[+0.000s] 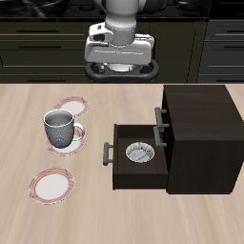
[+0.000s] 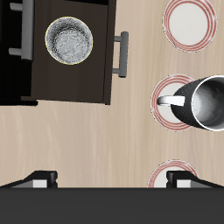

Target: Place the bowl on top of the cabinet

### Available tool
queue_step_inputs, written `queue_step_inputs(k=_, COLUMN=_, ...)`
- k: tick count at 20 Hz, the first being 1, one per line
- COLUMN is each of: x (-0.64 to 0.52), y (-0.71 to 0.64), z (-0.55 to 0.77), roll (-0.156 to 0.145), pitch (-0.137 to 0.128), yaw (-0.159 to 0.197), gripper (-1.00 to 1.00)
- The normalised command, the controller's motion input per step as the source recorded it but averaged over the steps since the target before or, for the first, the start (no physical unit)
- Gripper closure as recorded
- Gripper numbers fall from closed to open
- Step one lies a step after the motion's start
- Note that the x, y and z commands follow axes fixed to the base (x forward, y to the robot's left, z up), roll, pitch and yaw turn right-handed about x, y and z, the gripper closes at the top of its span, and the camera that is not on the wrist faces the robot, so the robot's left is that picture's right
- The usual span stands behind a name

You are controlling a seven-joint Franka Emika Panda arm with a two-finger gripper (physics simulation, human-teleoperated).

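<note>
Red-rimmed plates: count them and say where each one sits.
3. One plate lies nearest the table's front edge, one sits under the mug, and one lies farthest back. All are beside the cabinet's open drawer.

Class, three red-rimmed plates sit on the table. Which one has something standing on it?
The middle plate, beside the open drawer: the grey mug stands on it. The other two plates are bare.

Wrist view: cabinet (image 2: 13, 52) cut off by frame edge, open drawer (image 2: 74, 52) cut off too. Plate (image 2: 171, 178) half hidden behind gripper finger (image 2: 184, 182). Mug (image 2: 203, 103) clipped at frame edge. Exterior view: gripper (image 1: 120, 71) jaw gap unclear, fingertips indistinct.
</note>
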Motion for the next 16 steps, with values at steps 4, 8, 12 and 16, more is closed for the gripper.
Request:
queue_step_inputs(k=4, x=0.34, y=0.05, z=0.01, roll=0.007, pitch=-0.028, yaw=0.057, gripper=-1.00)
queue_step_inputs(k=8, x=0.32, y=-0.04, z=0.05, roll=0.013, pitch=-0.014, yaw=0.013, gripper=-1.00)
queue_step_inputs(k=12, x=0.36, y=-0.09, z=0.03, roll=0.004, pitch=0.003, yaw=0.010, gripper=-1.00)
queue_step_inputs(k=16, x=0.28, y=0.06, z=0.06, roll=0.064, pitch=-0.027, yaw=0.053, gripper=-1.00)
